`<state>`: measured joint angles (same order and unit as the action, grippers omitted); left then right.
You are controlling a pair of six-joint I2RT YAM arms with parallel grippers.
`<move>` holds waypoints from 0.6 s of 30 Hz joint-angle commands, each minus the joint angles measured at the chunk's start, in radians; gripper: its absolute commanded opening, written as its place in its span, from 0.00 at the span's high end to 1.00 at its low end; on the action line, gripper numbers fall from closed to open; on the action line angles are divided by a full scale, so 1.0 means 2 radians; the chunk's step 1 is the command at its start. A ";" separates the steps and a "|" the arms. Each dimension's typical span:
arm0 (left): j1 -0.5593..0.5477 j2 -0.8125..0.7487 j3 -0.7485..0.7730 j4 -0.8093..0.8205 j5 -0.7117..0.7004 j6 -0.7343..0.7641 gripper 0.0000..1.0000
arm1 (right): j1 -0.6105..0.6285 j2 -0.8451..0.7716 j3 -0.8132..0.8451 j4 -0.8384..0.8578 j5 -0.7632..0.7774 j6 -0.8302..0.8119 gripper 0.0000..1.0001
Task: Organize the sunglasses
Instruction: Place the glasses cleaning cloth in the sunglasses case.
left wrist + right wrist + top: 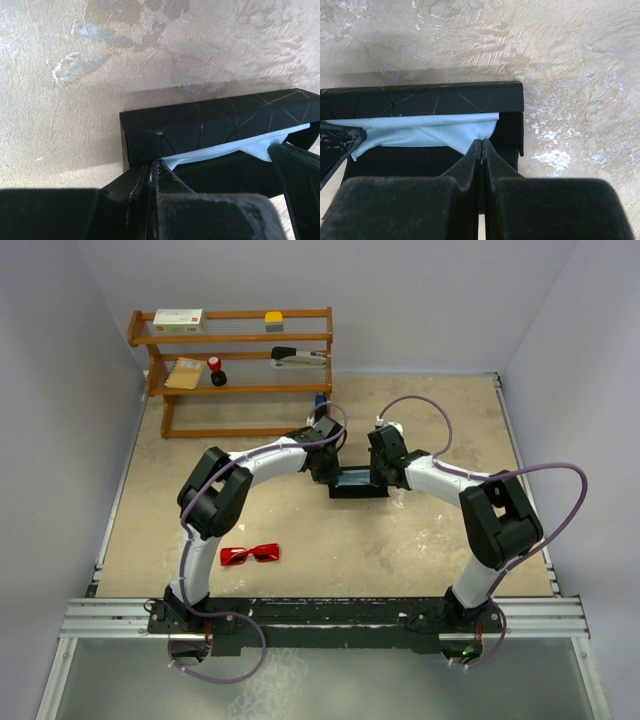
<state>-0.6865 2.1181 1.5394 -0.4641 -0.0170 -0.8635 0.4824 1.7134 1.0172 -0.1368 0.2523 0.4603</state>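
Lying on the table (420,550) at 7 o'clock from the black case (357,483), well apart, the sunglasses (250,555) sit untouched, while farther off the left gripper (152,172) and right gripper (481,150), both closed, pinch the light blue cloth (420,132) inside that case.

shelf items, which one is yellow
The small block on the top shelf, right of the white box. The stapler below it is black and white, and the little bottle is red.

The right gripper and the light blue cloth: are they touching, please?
Touching: the right wrist view shows the right gripper shut on the light blue cloth.
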 commanded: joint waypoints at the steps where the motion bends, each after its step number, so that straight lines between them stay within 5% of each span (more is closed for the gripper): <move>1: 0.003 -0.007 -0.007 0.019 -0.017 -0.005 1.00 | 0.002 -0.006 0.023 -0.005 0.014 -0.007 1.00; 18: 0.007 0.040 0.038 0.006 -0.027 0.011 1.00 | 0.002 0.007 0.030 -0.004 0.016 -0.009 1.00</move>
<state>-0.6849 2.1597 1.5948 -0.4519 -0.0551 -0.8524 0.4824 1.7283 1.0508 -0.1375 0.2546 0.4526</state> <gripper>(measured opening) 0.002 0.004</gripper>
